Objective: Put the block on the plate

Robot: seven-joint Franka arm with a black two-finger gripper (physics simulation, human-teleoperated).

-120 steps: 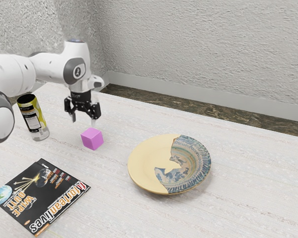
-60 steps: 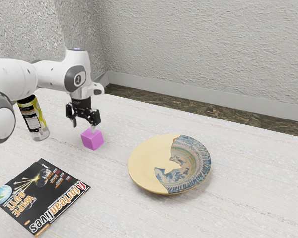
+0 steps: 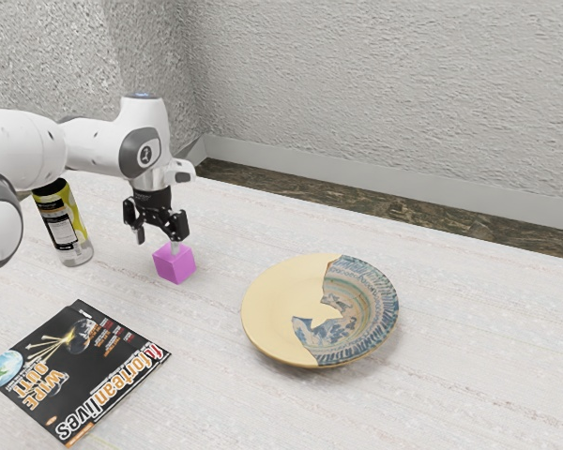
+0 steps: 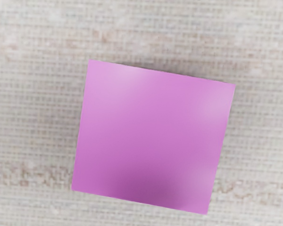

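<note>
My gripper [image 3: 158,246] is open and low over the table, fingers pointing down. One fingertip overlaps the top of the pink-purple block [image 3: 174,265] in the exterior view; the other is off toward that view's left, at the block's far side. In the wrist view the block's top face [image 4: 153,136] lies under my hand, slightly turned. The block rests flat on the table. Toward the exterior view's right is the round plate [image 3: 272,314], part plain yellow and part blue patterned, apart from the block.
A yellow and black can [image 3: 64,225] stands behind the gripper toward the exterior view's left. A dark magazine [image 3: 75,366] lies near the front left of that view. Beyond the table's far edge rises a textured wall [image 3: 385,103].
Over the last second my hand has come down toward the block, mostly in the first half, with a slight shift since. Block and plate have stayed put.
</note>
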